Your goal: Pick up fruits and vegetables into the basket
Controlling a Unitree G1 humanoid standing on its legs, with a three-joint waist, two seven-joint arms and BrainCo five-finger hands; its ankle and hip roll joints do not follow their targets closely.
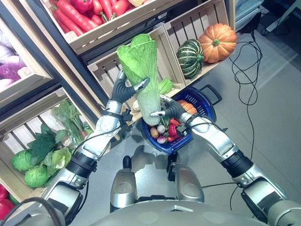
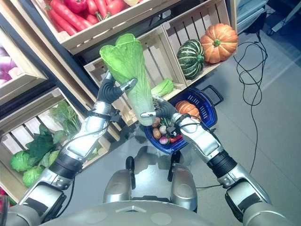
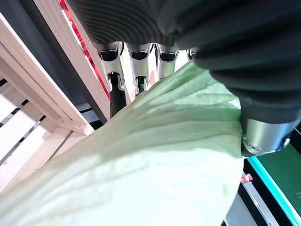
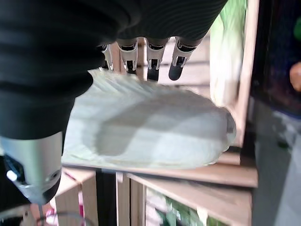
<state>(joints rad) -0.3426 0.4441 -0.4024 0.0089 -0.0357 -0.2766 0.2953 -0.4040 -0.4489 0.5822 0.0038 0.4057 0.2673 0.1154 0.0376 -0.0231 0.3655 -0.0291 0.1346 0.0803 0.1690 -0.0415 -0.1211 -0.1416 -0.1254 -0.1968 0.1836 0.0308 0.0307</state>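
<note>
A long pale-green napa cabbage (image 1: 140, 63) stands upright in the air in front of the wooden crates, just above the left end of the blue basket (image 1: 205, 104). My left hand (image 1: 123, 90) grips its middle from the left, fingers (image 3: 117, 82) curled over the leaf. My right hand (image 1: 172, 111) is at the white base (image 4: 155, 127) from the right, with its thumb and fingers still open round it. The basket sits on the floor below my right hand, and several small vegetables (image 1: 164, 129) lie in it.
An orange pumpkin (image 1: 217, 42) and a striped green squash (image 1: 189, 57) fill the right crate. Another cabbage (image 1: 165, 85) lies in the middle crate (image 1: 160, 42). Red peppers (image 1: 80, 14) sit in the top crate and leafy greens (image 1: 42, 155) at lower left. Grey floor opens to the right.
</note>
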